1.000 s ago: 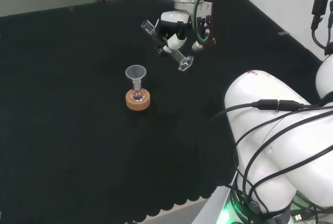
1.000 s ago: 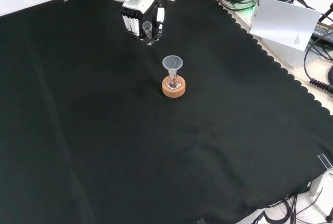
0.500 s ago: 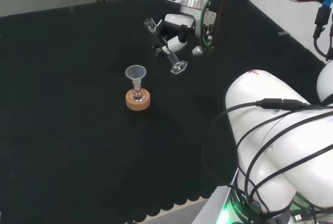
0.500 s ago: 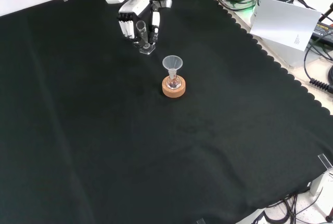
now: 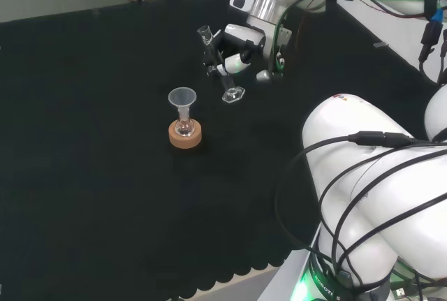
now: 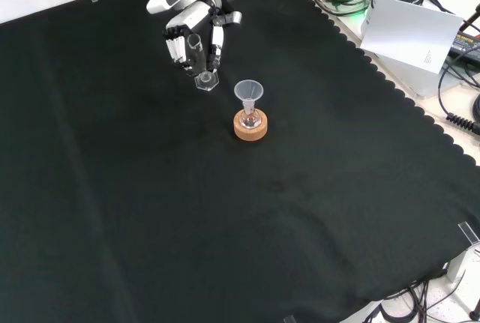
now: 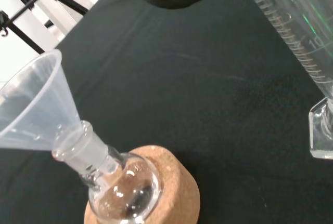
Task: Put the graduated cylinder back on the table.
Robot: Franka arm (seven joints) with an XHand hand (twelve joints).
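Note:
My hand [image 5: 239, 48] [image 6: 187, 32] is shut on a clear graduated cylinder [image 5: 218, 65] [image 6: 199, 59] [image 7: 299, 37]. The cylinder leans clearly from upright, and its hexagonal foot [image 5: 233, 95] [image 6: 205, 80] hangs in the air above the black cloth. In the head view it is up and to the right of a small round flask [image 5: 184, 128] [image 6: 250, 120] [image 7: 124, 193]. A clear funnel [image 5: 182, 98] [image 6: 248, 91] [image 7: 37, 104] sits in the flask's neck, and the flask rests on a cork ring [image 5: 185, 135] [image 6: 250, 127] [image 7: 171, 193].
Black cloth [image 6: 247, 210] covers the bench, with a scalloped edge [image 6: 390, 91] at the front view's right. Beyond that edge lie a white sheet [image 6: 412, 32] and cables [image 6: 461, 68]. The arm's own white links [image 5: 377, 182] stand large at the head view's right.
The hand has swung the cylinder from a steep slant to a lesser slant and lowered it, its foot still in the air, short of the flask. Flask and funnel have stayed put.

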